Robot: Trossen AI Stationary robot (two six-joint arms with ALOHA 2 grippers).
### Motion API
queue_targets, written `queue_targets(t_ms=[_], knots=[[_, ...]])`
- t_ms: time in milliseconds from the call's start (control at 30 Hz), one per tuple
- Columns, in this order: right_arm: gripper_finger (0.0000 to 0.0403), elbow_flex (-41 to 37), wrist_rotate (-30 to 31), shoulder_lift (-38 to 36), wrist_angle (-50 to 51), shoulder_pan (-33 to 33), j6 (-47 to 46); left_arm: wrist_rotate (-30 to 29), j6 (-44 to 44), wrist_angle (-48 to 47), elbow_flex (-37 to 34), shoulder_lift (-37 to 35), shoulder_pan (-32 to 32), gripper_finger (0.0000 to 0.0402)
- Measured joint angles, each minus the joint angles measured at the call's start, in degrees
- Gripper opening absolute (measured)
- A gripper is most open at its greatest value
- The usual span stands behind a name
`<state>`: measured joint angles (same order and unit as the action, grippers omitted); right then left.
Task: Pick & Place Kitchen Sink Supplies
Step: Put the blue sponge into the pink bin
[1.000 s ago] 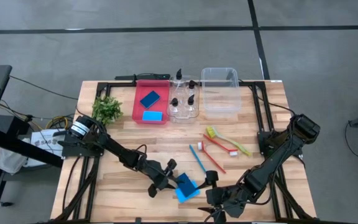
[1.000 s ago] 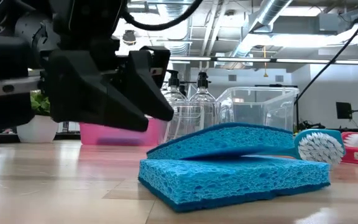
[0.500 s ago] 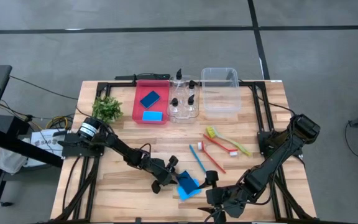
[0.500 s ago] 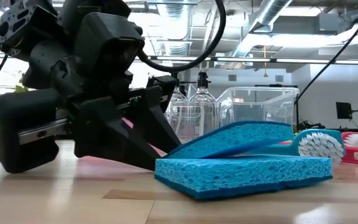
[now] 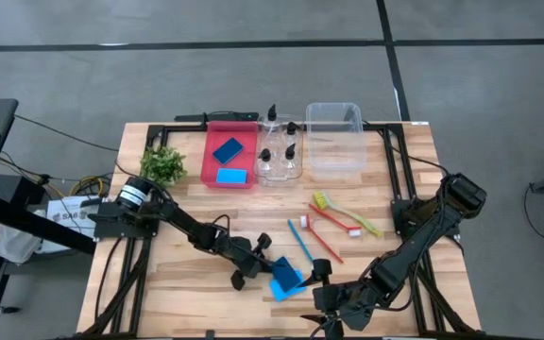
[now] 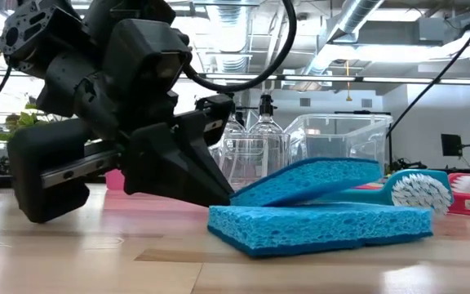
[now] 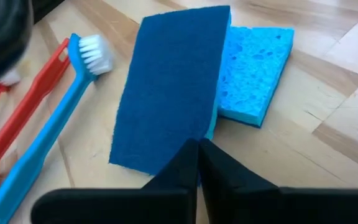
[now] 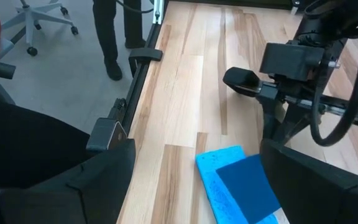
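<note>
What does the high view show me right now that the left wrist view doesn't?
Only the high view shows the red bin with two sponges, the pump bottles, the clear bin, the plant and the yellow-green brush. Both views show the left hand pinched shut at the dark sponge's edge, which overlaps the light blue sponge. Both show those stacked sponges and the blue brush.

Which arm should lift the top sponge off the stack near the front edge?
Left. The left gripper has its shut fingers at the dark-faced sponge, which lies on the light sponge. The right gripper waits, open.
</note>
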<state>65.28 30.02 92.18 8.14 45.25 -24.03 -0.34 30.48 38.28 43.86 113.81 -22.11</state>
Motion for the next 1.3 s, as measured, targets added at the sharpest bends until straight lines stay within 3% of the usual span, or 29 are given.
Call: queue_targets(t_ms=[233,400,633,867,1133,1300], knots=[[0.0337,0.0,0.0,0.0,0.0,0.0,0.0,-0.8,-0.2,0.3,0.0,-0.1,-0.1,0.0008],[0.0337,0.0,0.0,0.0,0.0,0.0,0.0,-4.7,-0.3,0.1,-0.1,-2.2,-1.1,0.0008],[0.0337,0.0,0.0,0.0,0.2,0.0,0.0,-6.3,-0.8,0.1,-0.3,-10.5,-5.3,0.0008],[0.0337,0.0,0.0,0.0,0.2,0.0,0.0,-5.8,-0.9,0.0,-4.9,-21.8,-11.8,0.0008],[0.0337,0.0,0.1,0.0,0.2,-0.1,0.0,-11.6,-1.1,0.0,-12.4,-29.6,-12.8,0.0008],[0.0337,0.0,0.1,0.0,0.3,-0.4,0.1,-19.5,-2.1,0.2,-15.0,-32.4,-12.9,0.0008]])
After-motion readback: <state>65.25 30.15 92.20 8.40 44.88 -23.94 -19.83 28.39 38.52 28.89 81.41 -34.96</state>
